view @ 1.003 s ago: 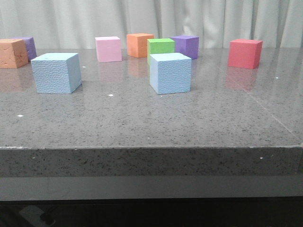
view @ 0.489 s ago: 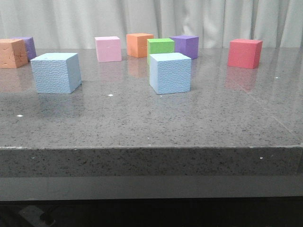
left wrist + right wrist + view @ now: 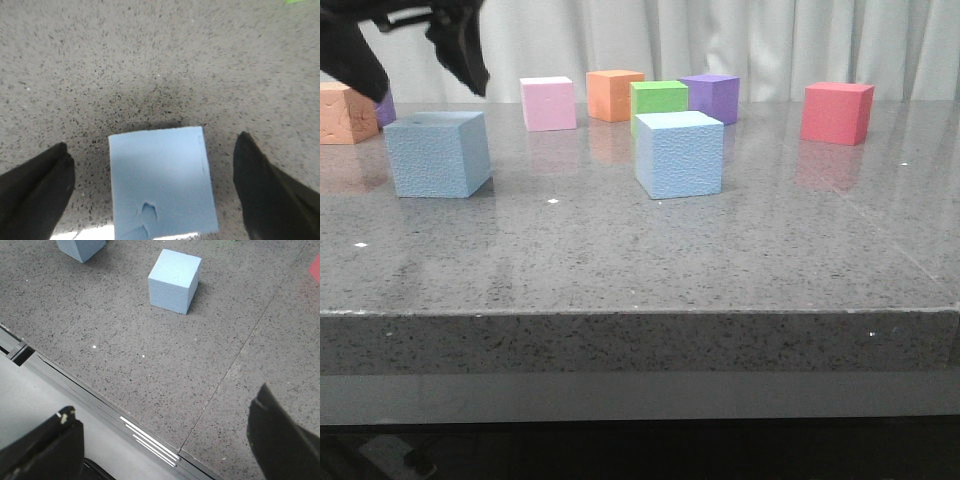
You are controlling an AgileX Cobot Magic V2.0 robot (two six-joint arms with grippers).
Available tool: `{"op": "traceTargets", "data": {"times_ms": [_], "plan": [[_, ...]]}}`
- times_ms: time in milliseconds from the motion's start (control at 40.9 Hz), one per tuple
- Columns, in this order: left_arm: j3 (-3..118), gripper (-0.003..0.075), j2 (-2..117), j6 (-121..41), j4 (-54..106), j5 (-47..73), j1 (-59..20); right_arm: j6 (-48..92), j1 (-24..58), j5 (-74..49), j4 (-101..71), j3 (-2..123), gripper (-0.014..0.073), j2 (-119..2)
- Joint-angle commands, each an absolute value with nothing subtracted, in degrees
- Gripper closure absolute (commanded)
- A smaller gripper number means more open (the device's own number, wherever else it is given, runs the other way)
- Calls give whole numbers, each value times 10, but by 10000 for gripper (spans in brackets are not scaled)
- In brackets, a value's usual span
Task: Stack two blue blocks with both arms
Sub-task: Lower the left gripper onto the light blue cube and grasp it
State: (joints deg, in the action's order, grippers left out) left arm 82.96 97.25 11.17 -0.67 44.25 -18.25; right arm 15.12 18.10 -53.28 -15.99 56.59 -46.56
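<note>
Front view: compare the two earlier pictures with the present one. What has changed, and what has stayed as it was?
The left gripper has come into view from the upper left and now hangs open above the left blue block, not touching it. Both that block and the right blue block stayed where they were, as did the smaller cubes behind.
</note>
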Motion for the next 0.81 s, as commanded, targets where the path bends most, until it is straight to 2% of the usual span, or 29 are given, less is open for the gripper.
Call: {"op": "traceTargets", "data": {"times_ms": [0,269,563,783], "plan": [[853,104,972,139,-19,422,-186,157,177,-503,-165,580,-70,-461],[853,117,1005,150,-23,418,-186,157,177,-503,-165,580,-70,-461],[853,342,1005,150,-20,418,-186,157,177,-503,-165,580,-70,-461],[853,423,1005,150,-21,408,-186,157,177,-503,-165,580,-70,-461]]}}
